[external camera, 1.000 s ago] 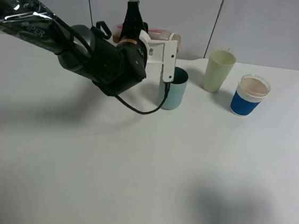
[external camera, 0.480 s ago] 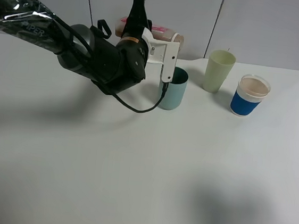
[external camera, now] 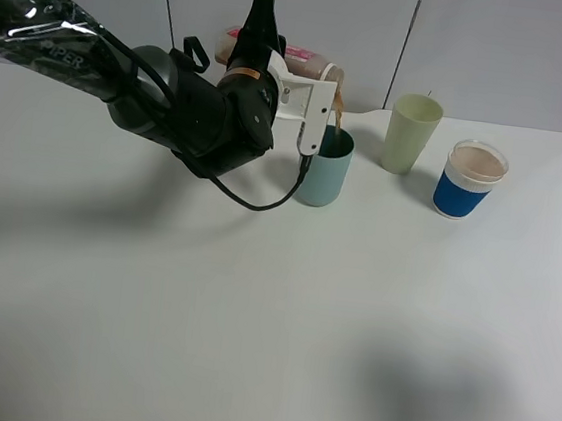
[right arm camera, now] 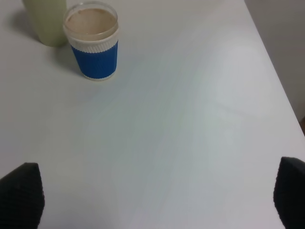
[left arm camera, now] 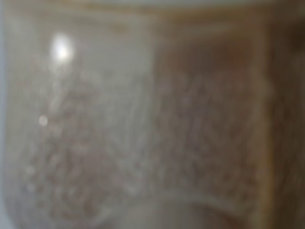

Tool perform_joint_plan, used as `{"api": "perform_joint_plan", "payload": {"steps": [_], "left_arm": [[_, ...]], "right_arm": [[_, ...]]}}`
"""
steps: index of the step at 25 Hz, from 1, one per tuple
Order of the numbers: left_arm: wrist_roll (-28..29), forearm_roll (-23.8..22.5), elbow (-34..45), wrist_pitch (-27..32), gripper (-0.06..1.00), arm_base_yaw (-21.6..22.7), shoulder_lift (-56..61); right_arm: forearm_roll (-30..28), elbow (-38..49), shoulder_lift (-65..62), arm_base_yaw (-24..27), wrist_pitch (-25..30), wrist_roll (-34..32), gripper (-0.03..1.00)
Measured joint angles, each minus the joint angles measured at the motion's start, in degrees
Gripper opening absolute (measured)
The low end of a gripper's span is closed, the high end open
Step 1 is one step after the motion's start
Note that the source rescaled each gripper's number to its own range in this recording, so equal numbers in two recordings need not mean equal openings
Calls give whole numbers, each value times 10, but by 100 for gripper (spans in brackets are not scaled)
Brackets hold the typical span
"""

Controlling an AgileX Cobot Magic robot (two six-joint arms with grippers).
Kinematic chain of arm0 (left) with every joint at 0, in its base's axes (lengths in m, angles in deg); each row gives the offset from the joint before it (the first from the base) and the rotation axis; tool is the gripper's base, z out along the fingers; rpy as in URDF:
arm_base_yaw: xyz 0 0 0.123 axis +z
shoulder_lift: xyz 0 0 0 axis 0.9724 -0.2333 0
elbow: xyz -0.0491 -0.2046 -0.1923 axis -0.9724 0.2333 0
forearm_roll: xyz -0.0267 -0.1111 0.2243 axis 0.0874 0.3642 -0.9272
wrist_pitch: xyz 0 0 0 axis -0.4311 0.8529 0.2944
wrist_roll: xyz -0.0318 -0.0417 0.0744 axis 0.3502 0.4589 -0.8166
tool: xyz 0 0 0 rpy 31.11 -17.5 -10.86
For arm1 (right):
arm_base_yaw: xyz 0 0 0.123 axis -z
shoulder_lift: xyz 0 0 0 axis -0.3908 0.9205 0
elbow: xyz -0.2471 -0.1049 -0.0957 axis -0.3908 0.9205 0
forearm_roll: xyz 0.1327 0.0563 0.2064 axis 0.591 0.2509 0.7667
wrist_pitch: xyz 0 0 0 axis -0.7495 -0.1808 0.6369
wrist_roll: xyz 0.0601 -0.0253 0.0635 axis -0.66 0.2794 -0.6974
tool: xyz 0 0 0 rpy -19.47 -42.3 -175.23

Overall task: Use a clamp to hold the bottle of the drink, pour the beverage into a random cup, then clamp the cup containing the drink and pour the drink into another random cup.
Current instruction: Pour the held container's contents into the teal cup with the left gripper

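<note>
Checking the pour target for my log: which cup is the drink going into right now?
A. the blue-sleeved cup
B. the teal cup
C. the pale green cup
B: the tipped bottle has its mouth above the teal cup, and a thin brown stream falls into it.

Front of table: the broad stretch of table nearest the high camera is open; either of my arms could cross it.
Back left: my left arm lies slantwise here, with the tilted bottle over the teal cup. This closes that corner.
Cup row: the green cup and blue cup stand near each other with a narrow gap. The gap between teal and green is wider.
Right side: my right fingers are spread wide over open table, and the path ahead to the blue cup is unblocked.
Far right: there is free table between the blue cup and the edge.
</note>
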Motion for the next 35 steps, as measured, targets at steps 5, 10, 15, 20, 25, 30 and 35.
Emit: {"api": "perform_joint_plan", "payload": {"steps": [5,10,15,20,25,30,35], "left_arm": [[-14,0,0,-9,4,0,0],[-17,0,0,-15,4,0,0],[-18,0,0,-22,4,0,0],[-21,0,0,-36,4,0,0],[-24,0,0,-48,4,0,0],[-32,0,0,-51,4,0,0],[-42,0,1,-52,4,5,0]], "right_arm": [[0,0,0,0,0,0,88],[0,0,0,0,0,0,88],[0,0,0,0,0,0,88],[0,0,0,0,0,0,88],[0,0,0,0,0,0,88],[0,0,0,0,0,0,88],[0,0,0,0,0,0,88]]}}
